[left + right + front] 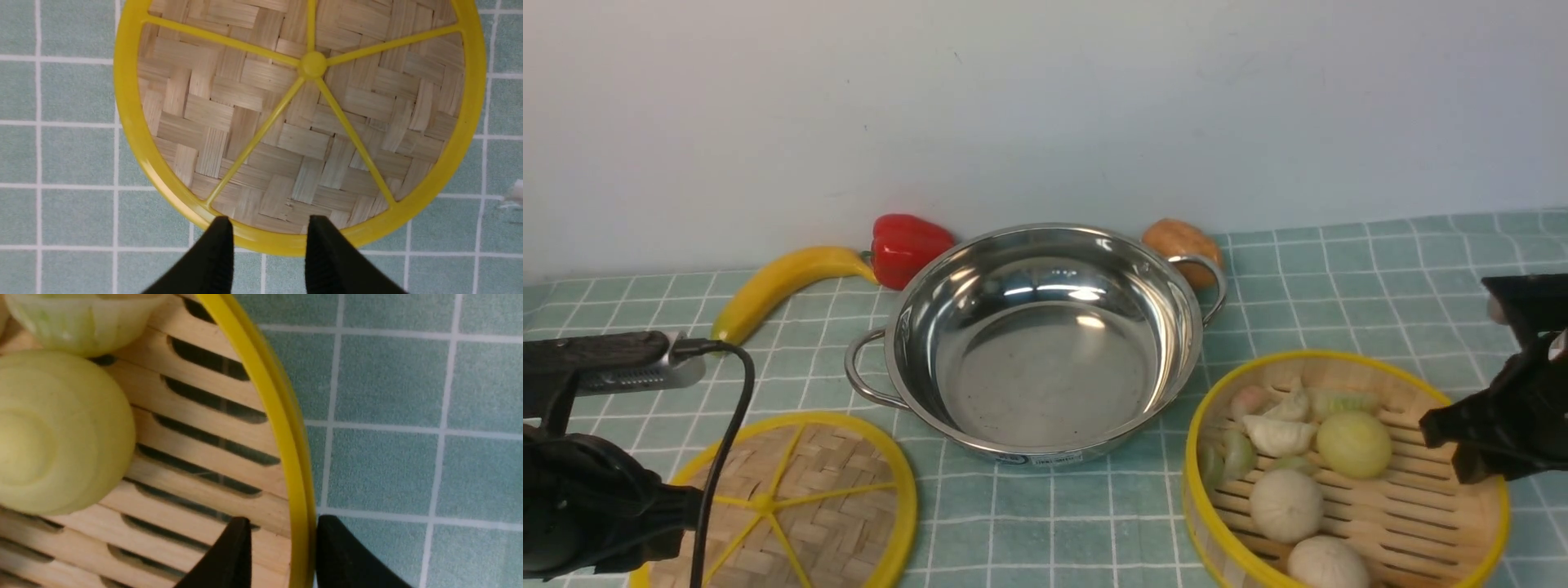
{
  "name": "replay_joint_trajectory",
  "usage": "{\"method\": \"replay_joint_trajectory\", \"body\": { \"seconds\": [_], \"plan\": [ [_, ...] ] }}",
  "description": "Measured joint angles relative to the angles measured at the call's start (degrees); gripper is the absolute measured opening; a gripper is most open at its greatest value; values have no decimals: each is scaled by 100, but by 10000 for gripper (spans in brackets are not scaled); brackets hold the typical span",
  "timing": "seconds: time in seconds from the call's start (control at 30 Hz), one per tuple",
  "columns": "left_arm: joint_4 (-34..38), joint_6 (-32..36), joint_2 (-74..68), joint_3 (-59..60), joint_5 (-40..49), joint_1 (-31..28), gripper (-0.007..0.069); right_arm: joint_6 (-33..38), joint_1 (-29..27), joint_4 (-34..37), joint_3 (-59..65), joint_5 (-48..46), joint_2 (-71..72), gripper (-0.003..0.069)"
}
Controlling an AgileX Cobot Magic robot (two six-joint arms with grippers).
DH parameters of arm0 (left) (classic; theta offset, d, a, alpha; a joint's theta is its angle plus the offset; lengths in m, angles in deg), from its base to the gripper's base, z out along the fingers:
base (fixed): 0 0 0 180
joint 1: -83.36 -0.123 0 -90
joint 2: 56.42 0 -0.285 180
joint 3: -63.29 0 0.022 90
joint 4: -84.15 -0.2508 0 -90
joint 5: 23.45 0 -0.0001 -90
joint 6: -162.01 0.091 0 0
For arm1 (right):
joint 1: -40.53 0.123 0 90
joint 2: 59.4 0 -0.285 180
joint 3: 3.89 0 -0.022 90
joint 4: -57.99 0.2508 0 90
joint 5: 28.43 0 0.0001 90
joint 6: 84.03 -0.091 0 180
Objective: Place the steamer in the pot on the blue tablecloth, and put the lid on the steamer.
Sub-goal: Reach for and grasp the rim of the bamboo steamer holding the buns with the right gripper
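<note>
The steamer [1347, 354] sits on the blue tablecloth [1045, 523], its rim between the spread fingertips of the right hand [282, 528]. Closing off-centre could tip it, rolling its vegetables [1354, 445] out. The lid [312, 65] lies under the left hand [269, 228], also spread.

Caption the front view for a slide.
Empty steel pot between the woven lid and the filled bamboo steamer, both grippers nearby.
</note>
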Motion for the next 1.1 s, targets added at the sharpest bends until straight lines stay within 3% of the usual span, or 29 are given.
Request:
{"method": "replay_joint_trajectory", "body": {
  "seconds": [0.1,0.3,0.8,1.1],
  "plan": [
    [0,0,0,0,0,0,243,-37,0,0,0,19,-208,216],
    [6,0,0,0,0,0,243,-199,0,-221,0,-120,-261,58],
    [6,11,0,0,0,0,243,-171,6,-434,26,-1817,896,58],
    [19,11,0,0,0,0,243,57,6,236,-924,-2630,1379,58]
  ]
}}
